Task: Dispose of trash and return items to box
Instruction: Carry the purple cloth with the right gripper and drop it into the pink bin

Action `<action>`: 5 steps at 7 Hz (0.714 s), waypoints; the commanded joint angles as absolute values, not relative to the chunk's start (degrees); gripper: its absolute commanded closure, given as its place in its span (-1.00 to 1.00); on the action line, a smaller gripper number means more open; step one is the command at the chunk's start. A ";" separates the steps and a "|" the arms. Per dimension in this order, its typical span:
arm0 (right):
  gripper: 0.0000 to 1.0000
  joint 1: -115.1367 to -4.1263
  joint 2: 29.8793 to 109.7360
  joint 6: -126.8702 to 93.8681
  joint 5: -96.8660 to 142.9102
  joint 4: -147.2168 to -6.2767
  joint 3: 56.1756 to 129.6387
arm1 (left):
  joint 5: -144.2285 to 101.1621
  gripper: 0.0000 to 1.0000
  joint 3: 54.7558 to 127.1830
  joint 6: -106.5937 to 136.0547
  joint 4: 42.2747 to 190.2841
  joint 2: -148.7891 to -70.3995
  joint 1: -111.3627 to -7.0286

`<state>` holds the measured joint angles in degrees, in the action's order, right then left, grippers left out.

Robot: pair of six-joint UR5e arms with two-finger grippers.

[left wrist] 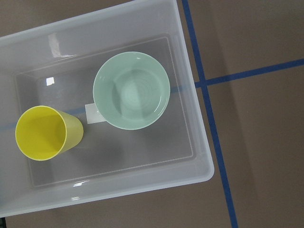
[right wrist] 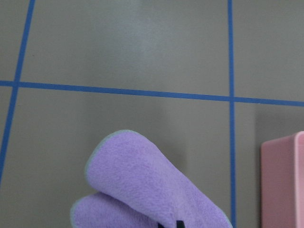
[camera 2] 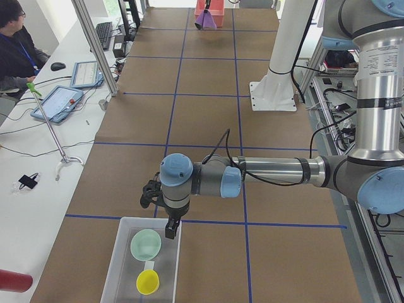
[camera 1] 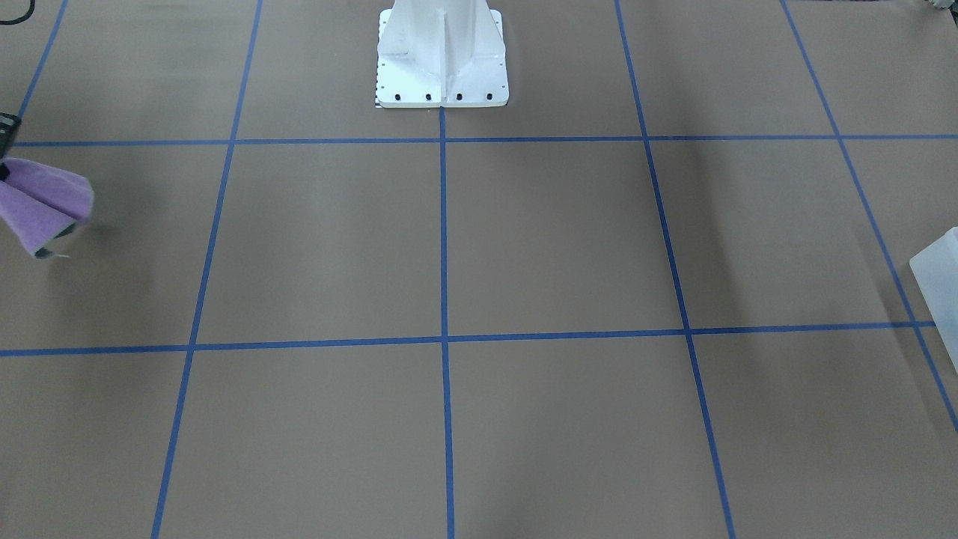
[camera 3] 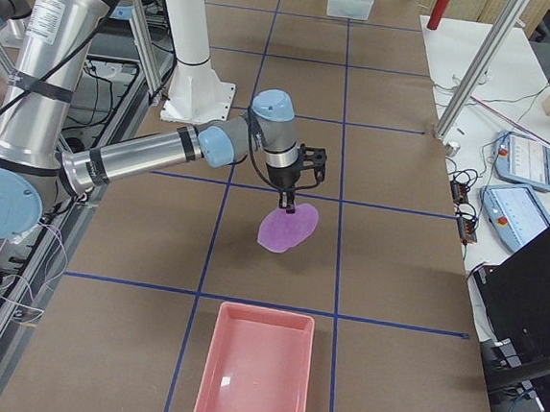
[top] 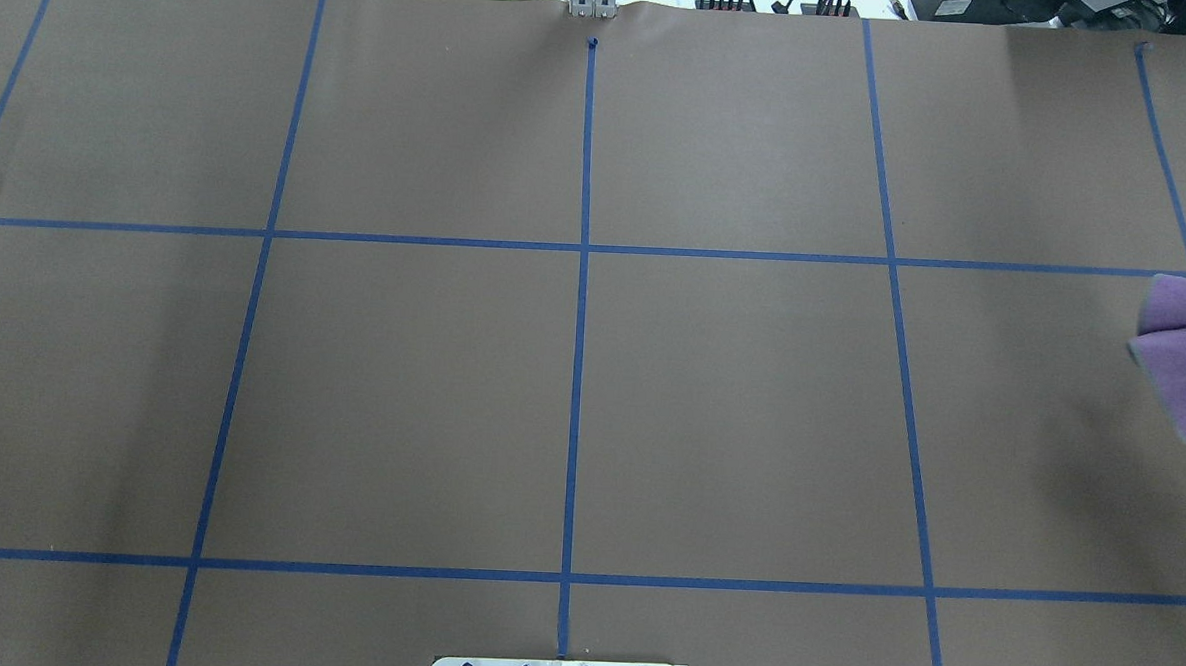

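Currently we hold the purple cloth [camera 3: 287,229] above the table [camera 3: 385,273].
Our right end effector [camera 3: 288,205] pinches it near the pink tray [camera 3: 255,378]; our left end effector [camera 2: 171,230] (open and empty) hovers over the box [left wrist: 199,156] holding bowl [left wrist: 131,90] and cup [left wrist: 45,133].

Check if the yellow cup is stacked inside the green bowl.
No, the cup stands beside the bowl in the box, not inside it.

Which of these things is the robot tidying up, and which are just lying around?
For the job:
- purple cloth, held by the right gripper
- pink tray
- clear box
- green bowl and yellow cup, already in the box

Just lying about, on the side desk:
- tablet
- computer mouse
- red cylinder
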<state>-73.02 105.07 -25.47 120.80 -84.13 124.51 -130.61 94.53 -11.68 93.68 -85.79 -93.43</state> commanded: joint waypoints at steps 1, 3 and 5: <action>1.00 -90.02 102.59 -1.42 130.13 -93.04 118.60 | -130.61 -0.96 94.48 -11.69 93.69 -85.78 -93.43; 1.00 -97.79 97.50 16.19 130.43 -97.11 106.95 | -130.61 -0.96 94.39 -11.69 93.69 -85.78 -93.43; 1.00 -100.71 95.27 27.55 130.43 -96.33 94.36 | -130.61 -0.96 94.48 -11.69 93.69 -85.78 -93.43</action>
